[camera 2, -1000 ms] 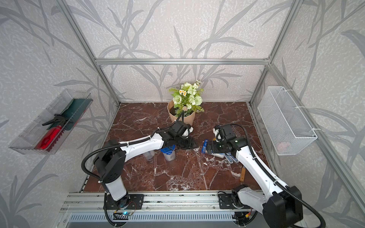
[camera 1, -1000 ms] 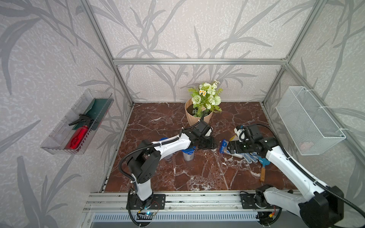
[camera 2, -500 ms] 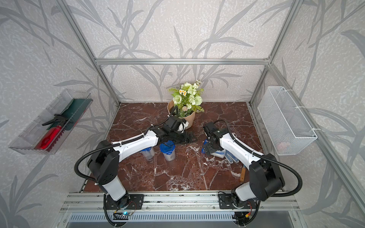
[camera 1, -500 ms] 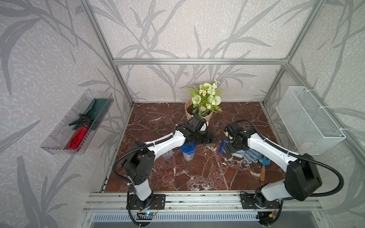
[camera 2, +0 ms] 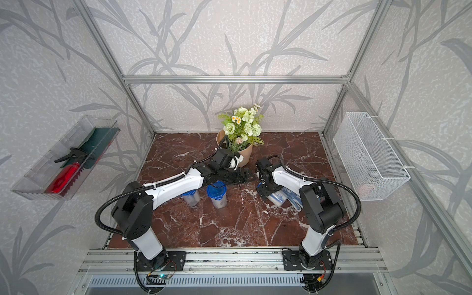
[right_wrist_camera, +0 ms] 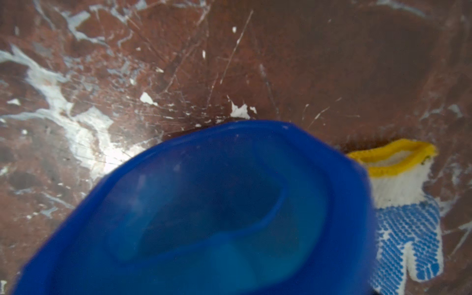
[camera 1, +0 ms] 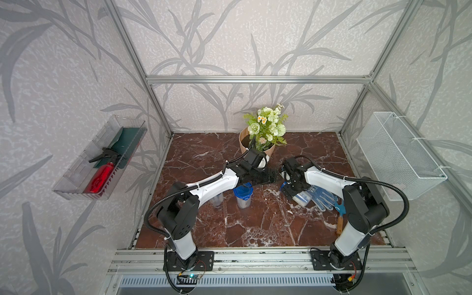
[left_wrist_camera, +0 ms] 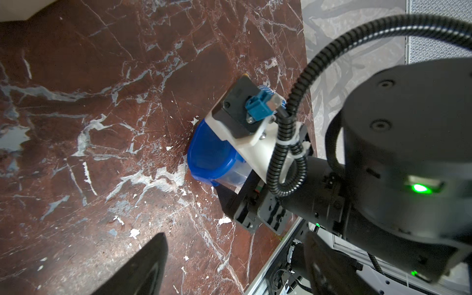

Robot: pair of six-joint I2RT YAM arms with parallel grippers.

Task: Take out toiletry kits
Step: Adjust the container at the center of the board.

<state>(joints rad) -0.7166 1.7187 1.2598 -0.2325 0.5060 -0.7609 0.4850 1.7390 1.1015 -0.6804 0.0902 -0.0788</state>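
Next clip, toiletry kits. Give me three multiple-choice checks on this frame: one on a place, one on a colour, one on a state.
1. Where is the red spray bottle?
A. on the marble table
B. in the clear wall tray
C. in the wire basket

2. What colour is the cuff of the glove?
A. yellow
B. green
C. black

3. How does the jar beside the glove sit?
A. upright
B. upside down
C. on its side

Key:
1 B: the bottle lies inside the tray on the wall.
2 A: the right wrist view shows a yellow rim on the cuff.
3 C: in a top view the jar lies flat on the marble.
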